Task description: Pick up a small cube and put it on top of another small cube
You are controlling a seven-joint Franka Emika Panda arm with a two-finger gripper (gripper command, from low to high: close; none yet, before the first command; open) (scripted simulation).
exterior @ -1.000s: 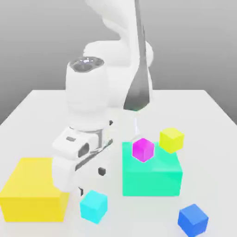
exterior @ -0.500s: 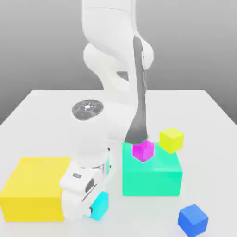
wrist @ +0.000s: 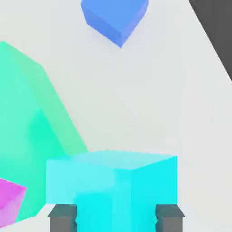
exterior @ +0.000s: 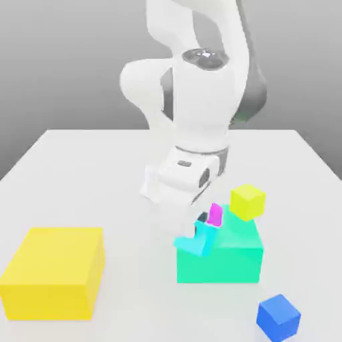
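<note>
A: While the arm swung toward the exterior view's right, the gripper (exterior: 200,232) lifted the small light cyan cube (exterior: 198,242) off the table (exterior: 80,174) and carried it over to the big green block (exterior: 230,257). A second before, that cube sat on the table beside the big yellow block (exterior: 53,270), jaws wide and empty

B: Jaws now?

A: Clamped on the cyan cube; in the hand view both fingertips (wrist: 62,216) pressed its two sides, cube (wrist: 111,188) held clear of the surface. It hung at the green block's near upper corner, just beside the small magenta cube (exterior: 215,214)

B: So pick done?

A: Looked like it. Placement not yet done. Which cube was the target, I couldn't tell; the magenta one was closest, sitting on the green block. The small yellow cube (exterior: 248,201) was behind it, and the small dark blue cube (exterior: 279,316) stayed on the table, well apart

B: Risk?

A: Probably clipping the magenta cube on approach, since the cyan one hung low beside it
</note>
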